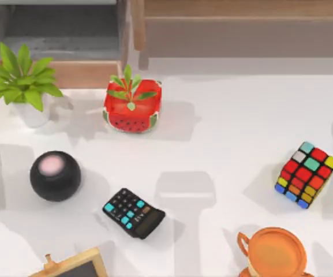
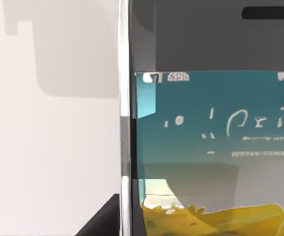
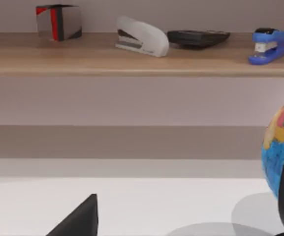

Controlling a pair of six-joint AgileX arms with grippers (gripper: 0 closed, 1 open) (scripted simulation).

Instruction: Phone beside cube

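Your left gripper [image 2: 100, 222] appears as a dark wedge at the edge of the left wrist view, just beside the phone [image 2: 210, 147]. It is clenched on the phone. The phone sits very close to that camera. You see its pale frame running down one side, a lit teal screen with white lettering, and a yellow patch along the screen's edge. The white table [image 2: 48, 147] lies beside it. These pictures do not tell you how far the phone is from the cube [image 1: 306, 175].

The cube rests on the table at the top view's right side, turned at an angle, with red, yellow, teal, orange and blue stickers facing up. An orange cup [image 1: 273, 252] stands near the cube on its front side. A black calculator [image 1: 134, 212] lies well to the cube's left and a little nearer the front. A black ball with a pink top [image 1: 55, 175] sits farther left again. A red watermelon planter [image 1: 133, 105] stands left of the cube and farther back, and a leafy plant in a white pot [image 1: 22, 83] is the farthest left.

Your right gripper [image 3: 78, 219] is a dark tip over the table in the right wrist view, and you cannot tell its state. It faces a wooden shelf [image 3: 132, 61] that carries a white stapler [image 3: 142, 37] and a blue stapler [image 3: 269, 45], with a globe [image 3: 282, 157] close by.
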